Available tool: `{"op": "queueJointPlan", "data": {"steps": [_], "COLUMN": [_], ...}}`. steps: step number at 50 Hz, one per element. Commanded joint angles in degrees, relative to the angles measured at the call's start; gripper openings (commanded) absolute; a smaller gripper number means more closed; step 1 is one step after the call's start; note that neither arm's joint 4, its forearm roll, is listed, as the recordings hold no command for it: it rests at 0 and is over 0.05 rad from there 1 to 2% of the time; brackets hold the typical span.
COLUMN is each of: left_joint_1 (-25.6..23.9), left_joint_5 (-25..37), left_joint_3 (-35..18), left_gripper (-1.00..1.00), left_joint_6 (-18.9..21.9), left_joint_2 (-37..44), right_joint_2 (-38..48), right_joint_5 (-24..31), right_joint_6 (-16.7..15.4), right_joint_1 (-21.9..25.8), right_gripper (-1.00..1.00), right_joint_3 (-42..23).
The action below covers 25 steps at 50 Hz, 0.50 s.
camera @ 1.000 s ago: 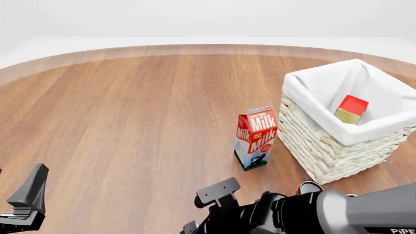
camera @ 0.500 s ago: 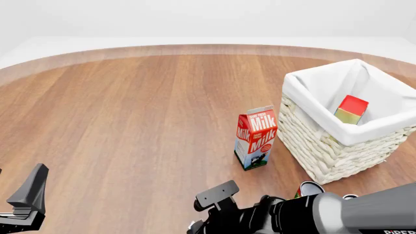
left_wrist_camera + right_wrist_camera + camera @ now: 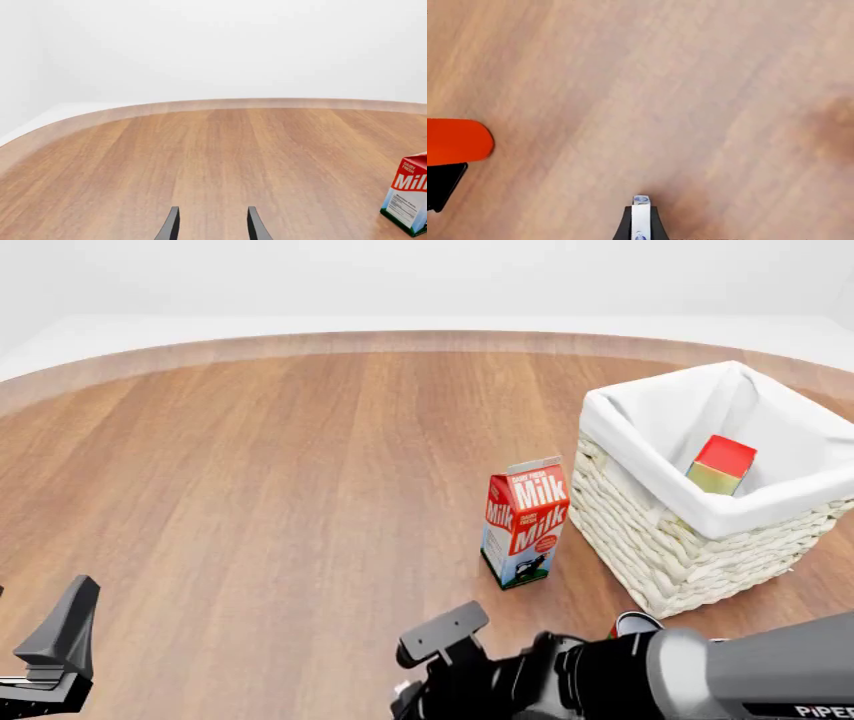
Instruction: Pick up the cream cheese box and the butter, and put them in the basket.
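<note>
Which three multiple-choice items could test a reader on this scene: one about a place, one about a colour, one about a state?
1. Where is the milk carton?
A. inside the basket
B. upright on the table, beside the basket
C. lying flat at the table's far edge

2. What colour is the basket's liner?
A. white
B. blue
C. green

3. How are the fingers of the left gripper?
A. apart, nothing between them
B. closed on the milk carton
C. closed on a spoon

Answers: 1 B, since the carton stands on bare wood left of the wicker wall. 2 A, since the folded cloth is white. 3 A, since the left wrist view shows only wood between them.
</note>
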Motion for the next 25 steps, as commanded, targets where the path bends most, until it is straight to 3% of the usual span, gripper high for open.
{"op": "queueJointPlan", "data": {"steps": [1, 25], "left_joint_1": [0.0, 0.0], "left_joint_5": [0.0, 0.0], "left_joint_3": [0.0, 0.0], "left_gripper": [1.00, 1.00], "left_joint_6": [0.0, 0.0], "left_joint_2": [0.0, 0.0], "right_joint_2": [-1.1, -4.7], "right_joint_5": [2.6, 8.5], "right_joint_6": [-0.6, -4.6], "right_joint_1": [-0.1, -1.4], "right_gripper": [-1.00, -1.00], "right_joint_3": [-1.8, -5.9]}}
